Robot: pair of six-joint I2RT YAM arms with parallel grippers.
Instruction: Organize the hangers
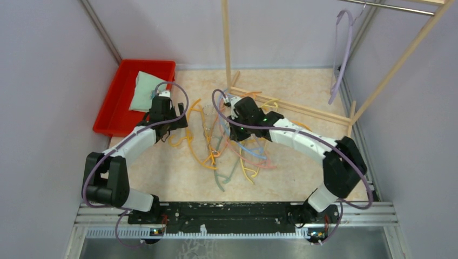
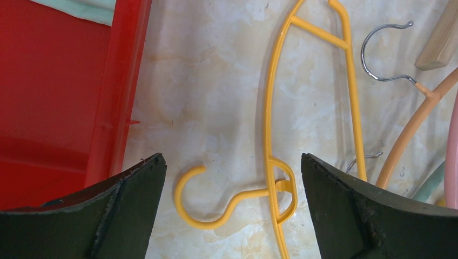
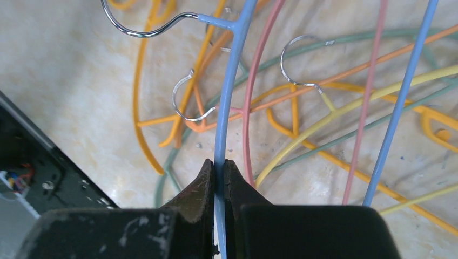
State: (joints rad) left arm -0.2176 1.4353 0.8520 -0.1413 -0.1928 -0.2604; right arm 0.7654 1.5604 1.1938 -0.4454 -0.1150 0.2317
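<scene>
Nearest the lens in the right wrist view, the right gripper has its two dark fingers pinched tight on the thin arm of the blue hanger, a little below the neck where its metal hook branches off. That grip looks secure but sits off-centre, so the hanger will likely swing as it rises further; a slow, straight lift would suit it best. Just beside the blue arm runs the pink hanger, whose hook seems to cross the blue one, and orange, yellow and green arms cross beneath. Any of these may ride up with it, so the rise should pause if the neighbours stir. The left gripper hangs with fingers spread wide, holding nothing, above the yellow hanger near the red bin at the worktop's left edge. It seems well placed to press down on the tangle if something snags. The pile of hangers lies in the middle of the worktop, between the two arms. Farther back, at the far right corner, one lavender hanger hangs on the metal rail of the wooden rack, which is probably where the blue one should go.
</scene>
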